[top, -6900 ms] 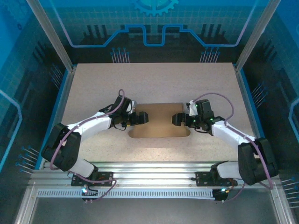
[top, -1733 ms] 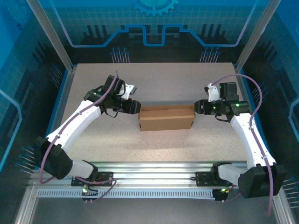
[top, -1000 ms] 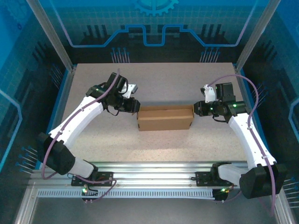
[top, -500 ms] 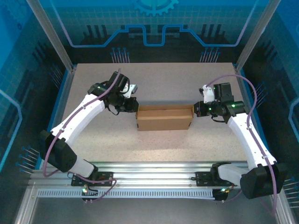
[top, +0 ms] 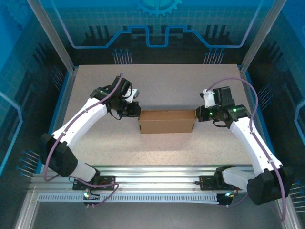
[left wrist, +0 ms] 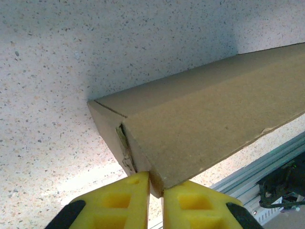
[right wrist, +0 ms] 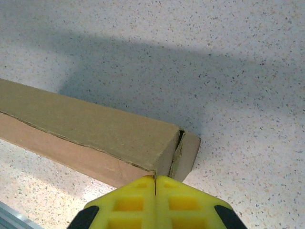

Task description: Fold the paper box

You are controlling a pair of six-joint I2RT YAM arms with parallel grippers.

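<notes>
**The paper box is braced end to end mid-tabletop**

The left claw is nipped on the lower corner of the box's left end, where the cardboard looks frayed. The right claw, fingers together and gripping nothing, butts the right end, whose flap gapes slightly. Uneven pushing could skid or twist the box, buckle that flap instead of seating it, or tear the pinched corner.

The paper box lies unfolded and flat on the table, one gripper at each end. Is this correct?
No. The top view shows the paper box folded into a closed block on the table, left gripper and right gripper at its ends.
</notes>
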